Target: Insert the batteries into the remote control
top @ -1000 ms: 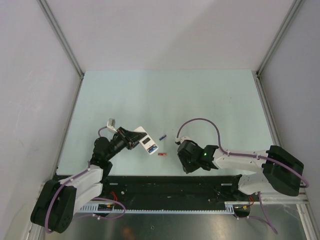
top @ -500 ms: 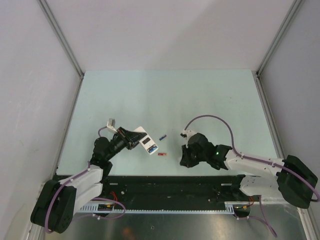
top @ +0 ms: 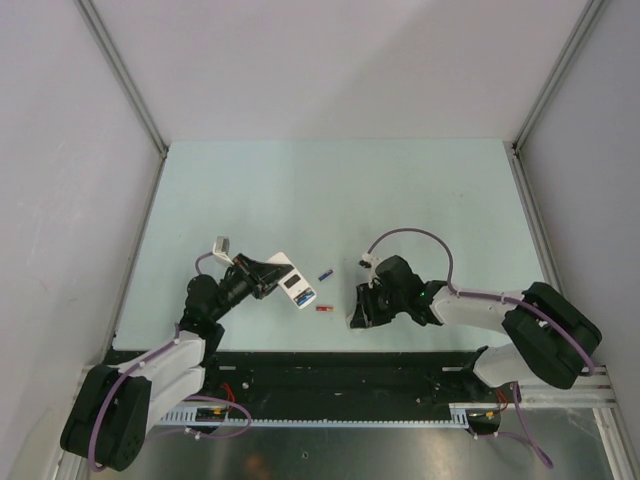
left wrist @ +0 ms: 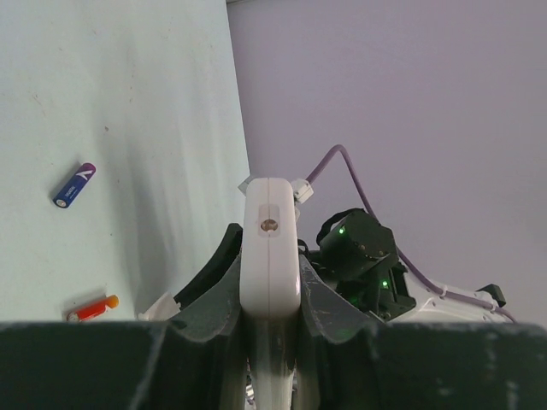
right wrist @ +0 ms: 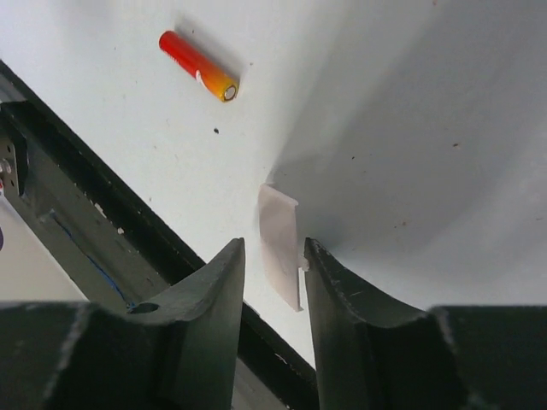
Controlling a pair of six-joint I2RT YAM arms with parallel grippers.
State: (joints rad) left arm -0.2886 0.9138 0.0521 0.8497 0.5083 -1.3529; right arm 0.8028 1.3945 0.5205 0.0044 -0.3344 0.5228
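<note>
White plastic remote control point(left wrist: 269, 248) is pinched in my left gripper point(left wrist: 270, 295). Just right of the remote lie a blue-purple battery point(left wrist: 74, 185) and a red battery point(right wrist: 197, 66). Farther right, my right gripper point(right wrist: 274, 246) stands slightly parted over a white flat piece point(right wrist: 278, 213).

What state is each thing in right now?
Slim white plastic remote control: clamped in left gripper.
Dark blue-purple cylindrical battery: lying loose on table.
Red cylindrical battery: lying loose on table.
Flat white plastic plate: on table between right gripper's open jaws, unclamped.
</note>
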